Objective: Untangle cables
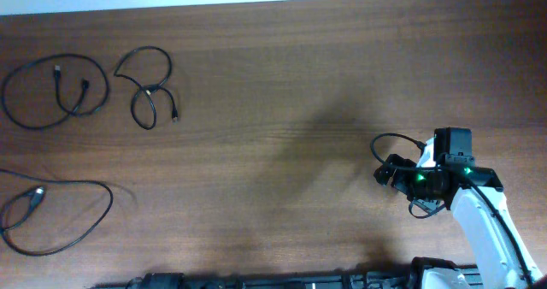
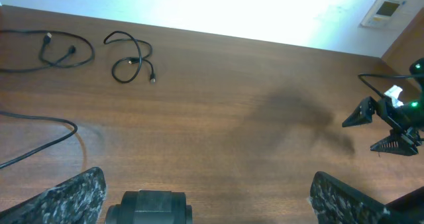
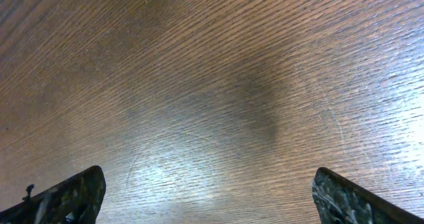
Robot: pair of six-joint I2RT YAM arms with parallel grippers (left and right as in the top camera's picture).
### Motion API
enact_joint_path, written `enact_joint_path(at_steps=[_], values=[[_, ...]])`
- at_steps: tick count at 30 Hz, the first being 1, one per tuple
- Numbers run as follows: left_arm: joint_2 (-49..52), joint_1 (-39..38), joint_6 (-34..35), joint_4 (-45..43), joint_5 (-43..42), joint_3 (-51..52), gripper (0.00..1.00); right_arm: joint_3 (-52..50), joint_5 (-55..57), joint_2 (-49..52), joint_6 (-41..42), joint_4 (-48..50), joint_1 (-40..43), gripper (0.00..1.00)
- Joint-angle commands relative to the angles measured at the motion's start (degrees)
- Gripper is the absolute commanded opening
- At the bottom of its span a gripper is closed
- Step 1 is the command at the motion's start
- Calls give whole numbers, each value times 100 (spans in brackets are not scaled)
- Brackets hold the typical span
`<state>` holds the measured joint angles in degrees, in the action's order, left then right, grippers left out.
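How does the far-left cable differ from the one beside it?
The far-left cable spreads in one wide loop, both plugs inside it. Its neighbour is smaller, twisted into two loops, one plug trailing outside. Both are thin, black and lie apart.

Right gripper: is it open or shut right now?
Open. In the right wrist view the right gripper has fingers spread wide, only table between them.

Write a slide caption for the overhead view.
Three looped black cables lie left on the wooden table; the right pincer, open and empty, hovers far right.
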<state>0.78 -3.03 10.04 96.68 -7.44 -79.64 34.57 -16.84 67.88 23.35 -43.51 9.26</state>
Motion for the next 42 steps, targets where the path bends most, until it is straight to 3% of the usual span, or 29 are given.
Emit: enact_joint_path(at_steps=[1,9,14,23,29,32,42], values=[[-35,61,-72,0,-22,-24,99,22,-9,0,-61,0,-42,99],[-35,61,-72,-61,142,-24,99,22,-9,0,-61,0,-42,99],[-35,68,-72,-1381,772,914,99,22,-11,0,-61,0,-42,99],[-33,68,-74,-6002,765,5104,99,22,-11,0,-61,0,-42,99],[-33,68,-85,-8623,767,7224,99,22,-11,0,-61,0,-42,99],[-33,68,-501,-9217,704,7820,99,22,-11,0,-61,0,-42,99],[-20,68,-498,-9197,726,7912,99,22,-11,0,-61,0,-42,99]])
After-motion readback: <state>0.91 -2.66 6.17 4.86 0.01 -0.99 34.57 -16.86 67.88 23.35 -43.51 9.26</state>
